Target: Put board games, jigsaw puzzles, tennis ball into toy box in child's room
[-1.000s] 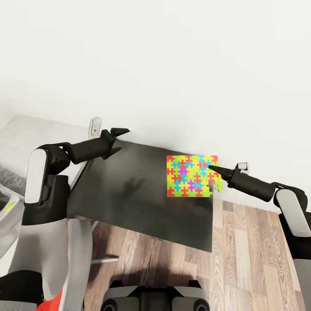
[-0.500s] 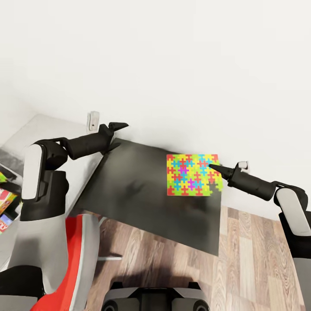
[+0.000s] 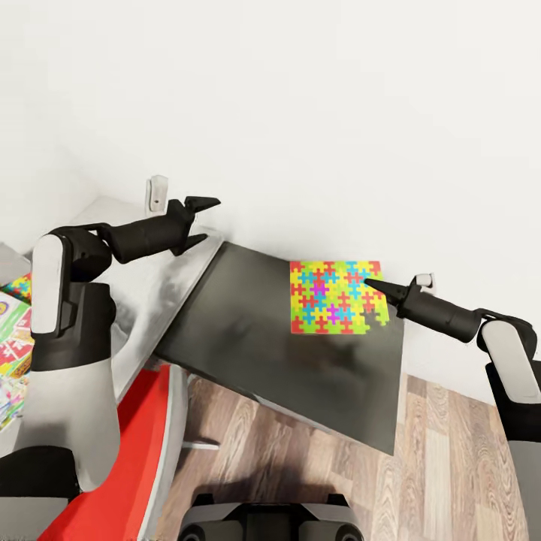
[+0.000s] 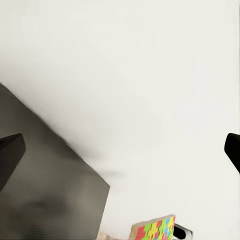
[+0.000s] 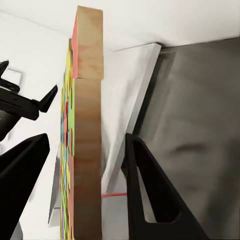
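R tool (image 3: 370, 284) at right edge of jigsaw puzzle (image 3: 336, 300); fingers either side of puzzle edge in R wrist cam, puzzle (image 5: 86, 150) between them, wood underside facing cam. Contact w/ pads can't be confirmed — gap visible on both sides, so half-open, bracketing the edge, grip unclear. Puzzle appears flat over dark grey wing of table (image 3: 255, 330), right edge short of the wing's far-right corner; lying or lifted can't be told from head cam. One notch of pieces missing at the near-right corner.

L tool (image 3: 201, 221) held in the air, fingers spread wide, nothing between them. Over pale grey section of table, near wall. L wrist cam: both fingertips (image 4: 10, 152) at frame edges, wide apart, dark wing and puzzle edge (image 4: 156, 230) in view beyond.

Wall outlet (image 3: 157, 193) just behind L tool. Printed game boxes (image 3: 13, 338) at far left, partly cut off, behind L arm. Red chair seat (image 3: 128, 451) below L arm. Wood floor (image 3: 421, 466) under the table.
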Available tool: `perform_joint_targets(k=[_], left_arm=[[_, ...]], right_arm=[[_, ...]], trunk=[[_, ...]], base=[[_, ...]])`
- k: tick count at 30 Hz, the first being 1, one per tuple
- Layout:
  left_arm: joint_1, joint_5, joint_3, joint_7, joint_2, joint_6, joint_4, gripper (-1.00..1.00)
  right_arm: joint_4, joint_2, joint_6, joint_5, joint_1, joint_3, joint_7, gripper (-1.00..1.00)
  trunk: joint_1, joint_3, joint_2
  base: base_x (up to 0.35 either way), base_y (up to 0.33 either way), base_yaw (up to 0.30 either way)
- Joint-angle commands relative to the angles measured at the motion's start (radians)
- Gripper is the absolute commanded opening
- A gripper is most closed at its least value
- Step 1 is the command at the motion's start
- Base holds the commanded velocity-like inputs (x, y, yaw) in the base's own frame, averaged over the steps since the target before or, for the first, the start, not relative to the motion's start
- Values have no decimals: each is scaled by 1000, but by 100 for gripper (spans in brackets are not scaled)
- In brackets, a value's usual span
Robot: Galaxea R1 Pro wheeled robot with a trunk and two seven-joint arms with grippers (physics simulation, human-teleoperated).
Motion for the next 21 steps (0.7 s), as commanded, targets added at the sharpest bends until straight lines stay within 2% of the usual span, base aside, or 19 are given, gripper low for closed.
perform_joint_targets(k=[1, 7, 12, 18, 21], left_arm=[[-3, 9, 1, 13, 0, 3, 0, 100], [-8, 10, 1, 21, 1, 3, 0, 100], [-11, 13, 4, 24, 3, 3, -1, 100], [-12, 28, 28, 25, 15, 3, -1, 100], [-13, 42, 36, 26, 33, 4, -2, 100]], right_arm=[[0, 0, 4, 7, -4, -1, 7, -100], [1, 0, 4, 4, -24, 0, 7, -100], [7, 2, 4, 4, -52, 5, 6, -100], [13, 6, 4, 4, -84, 9, -6, -100], [14, 10, 4, 3, -101, 11, -29, -100]], trunk=[[-3, 3, 6], [-26, 30, 48], [-26, 37, 48], [-26, 45, 48], [-26, 48, 48]], base=[[0, 0, 192], [0, 0, 197], [0, 0, 202], [0, 0, 205], [0, 0, 208]])
